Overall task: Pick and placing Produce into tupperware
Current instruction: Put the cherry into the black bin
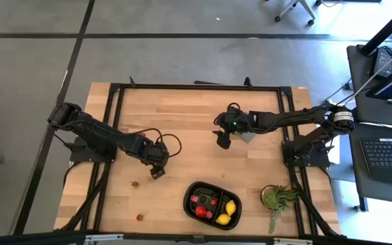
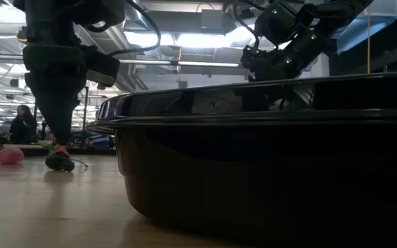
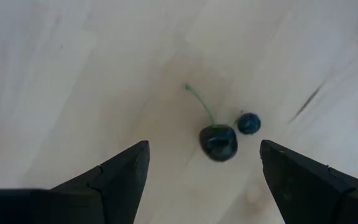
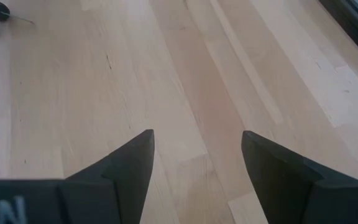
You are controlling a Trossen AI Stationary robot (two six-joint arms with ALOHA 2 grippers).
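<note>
Butcher-block table (image 1: pixel 196 116) is carrying the black tupperware (image 1: pixel 213 203) at its near edge, lemons already inside. Left gripper (image 3: pixel 204 171) is hovering wide-jawed over a stemmed dark cherry (image 3: pixel 218 142), probably lining up; right gripper (image 4: pixel 196 162) is waiting mid-table, parted, empty.

Both arms: dark, jointed segments with looping black cables. Left gripper (image 3: pixel 204 177): 2 black, tapered, wedge-shaped fingers. Right gripper (image 4: pixel 197 174): same build; green indicator light behind it on the wrist.
</note>
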